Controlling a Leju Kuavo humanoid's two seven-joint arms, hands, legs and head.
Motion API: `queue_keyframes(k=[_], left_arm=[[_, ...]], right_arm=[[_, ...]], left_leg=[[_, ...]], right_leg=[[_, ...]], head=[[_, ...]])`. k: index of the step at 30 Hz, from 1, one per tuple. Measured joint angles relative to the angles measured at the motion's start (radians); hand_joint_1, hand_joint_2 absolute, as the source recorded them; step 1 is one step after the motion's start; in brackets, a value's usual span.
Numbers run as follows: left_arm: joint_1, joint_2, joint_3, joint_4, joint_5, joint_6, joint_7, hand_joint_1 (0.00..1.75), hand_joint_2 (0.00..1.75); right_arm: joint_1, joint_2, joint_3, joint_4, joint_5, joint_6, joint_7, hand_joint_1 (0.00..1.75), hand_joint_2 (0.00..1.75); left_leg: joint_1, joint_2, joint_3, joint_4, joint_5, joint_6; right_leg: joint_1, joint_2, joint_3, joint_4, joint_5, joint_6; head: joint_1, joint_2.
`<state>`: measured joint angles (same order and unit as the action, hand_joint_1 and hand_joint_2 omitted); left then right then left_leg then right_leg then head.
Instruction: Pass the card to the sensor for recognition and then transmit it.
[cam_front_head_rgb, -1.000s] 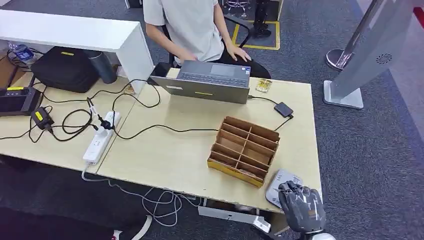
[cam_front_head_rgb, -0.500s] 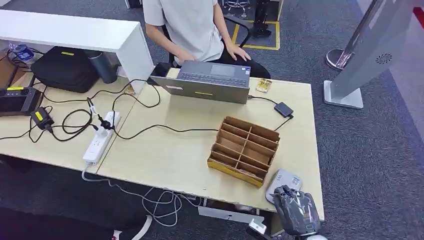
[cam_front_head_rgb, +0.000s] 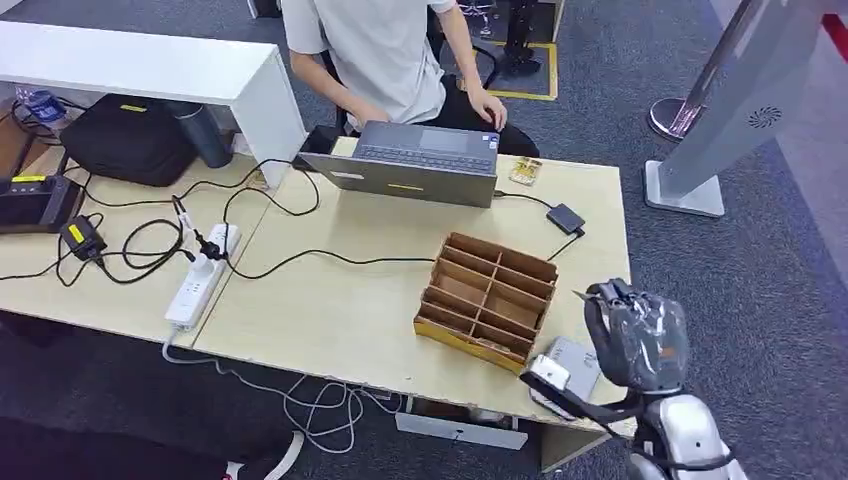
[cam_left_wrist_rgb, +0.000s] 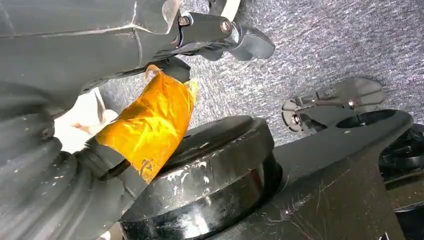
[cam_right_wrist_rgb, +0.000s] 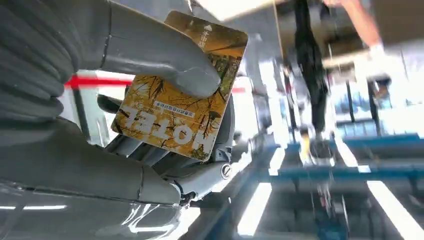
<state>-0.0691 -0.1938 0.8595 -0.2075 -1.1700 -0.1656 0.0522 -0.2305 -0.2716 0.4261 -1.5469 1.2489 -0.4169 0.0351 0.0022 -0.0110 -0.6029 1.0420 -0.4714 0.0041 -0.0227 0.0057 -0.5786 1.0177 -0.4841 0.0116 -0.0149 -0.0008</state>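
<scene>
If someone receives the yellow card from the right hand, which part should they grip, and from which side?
Grip the card's free printed edge, approaching from the side opposite the right hand. In the right wrist view the thumb presses one end against the fingers, leaving the far part exposed.

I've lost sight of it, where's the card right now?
The card is pinched in the right hand, raised over the table's right front corner, above the grey sensor beside the cardboard organizer.

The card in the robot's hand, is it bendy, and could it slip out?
The card looks flat and straight while the right hand pinches it, so it is probably stiff, thin and light. Its printed face looks smooth, so it might slide if the thumb loosens.
</scene>
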Motion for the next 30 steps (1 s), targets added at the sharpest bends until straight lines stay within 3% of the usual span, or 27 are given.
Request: queue_keyframes(k=[8, 10, 14, 21, 28, 29, 30], left_arm=[[-0.002, -0.006, -0.045, 0.000, -0.082, 0.112, -0.089, 0.00, 1.75], [-0.018, -0.008, -0.062, 0.000, -0.105, 0.116, -0.060, 0.00, 1.75], [-0.066, -0.017, -0.084, 0.000, -0.103, 0.059, 0.013, 0.00, 1.75], [-0.071, -0.036, -0.087, 0.002, -0.039, -0.061, 0.052, 0.00, 1.75], [-0.070, -0.041, -0.085, 0.002, -0.025, -0.087, 0.069, 0.00, 1.75], [-0.070, -0.041, -0.085, 0.002, -0.023, -0.089, 0.071, 0.00, 1.75], [-0.070, -0.041, -0.085, 0.002, -0.022, -0.093, 0.074, 0.00, 1.75]], right_arm=[[-0.289, 0.063, 0.056, 0.086, 0.012, 0.085, 0.036, 1.75, 1.75], [-0.352, 0.100, 0.080, 0.139, 0.012, 0.104, 0.054, 1.75, 1.75], [-0.510, 0.203, 0.130, 0.301, 0.007, 0.126, 0.072, 1.75, 1.75], [-0.687, 0.359, 0.181, 0.572, -0.026, 0.129, 0.091, 1.75, 1.75], [-0.744, 0.436, 0.203, 0.709, -0.045, 0.125, 0.086, 1.75, 1.75], [-0.744, 0.441, 0.206, 0.721, -0.045, 0.125, 0.085, 0.00, 1.75], [-0.743, 0.443, 0.209, 0.730, -0.045, 0.125, 0.085, 0.00, 1.75]], left_leg=[[0.000, 0.000, 0.000, 0.000, 0.001, 0.000], [0.001, 0.000, 0.000, 0.000, 0.002, -0.001], [0.001, 0.002, -0.002, 0.000, 0.003, -0.003], [0.002, 0.002, -0.002, 0.000, 0.004, -0.003], [0.002, 0.002, -0.002, 0.000, 0.003, -0.003], [0.002, 0.002, -0.003, 0.000, 0.003, -0.003], [0.002, 0.001, -0.003, 0.000, 0.004, -0.003]], right_leg=[[0.000, 0.000, -0.001, 0.001, 0.001, -0.001], [0.000, 0.000, -0.001, 0.001, 0.001, -0.001], [0.001, 0.001, -0.004, 0.003, 0.003, -0.004], [0.002, 0.001, -0.005, 0.003, 0.003, -0.004], [0.002, 0.001, -0.005, 0.003, 0.003, -0.004], [0.002, 0.001, -0.005, 0.003, 0.003, -0.004], [0.002, 0.000, -0.005, 0.003, 0.003, -0.004]], head=[[0.000, 0.000], [0.000, 0.000], [-0.001, 0.000], [0.001, 0.000], [0.000, 0.000], [0.000, 0.000], [0.001, 0.000]])
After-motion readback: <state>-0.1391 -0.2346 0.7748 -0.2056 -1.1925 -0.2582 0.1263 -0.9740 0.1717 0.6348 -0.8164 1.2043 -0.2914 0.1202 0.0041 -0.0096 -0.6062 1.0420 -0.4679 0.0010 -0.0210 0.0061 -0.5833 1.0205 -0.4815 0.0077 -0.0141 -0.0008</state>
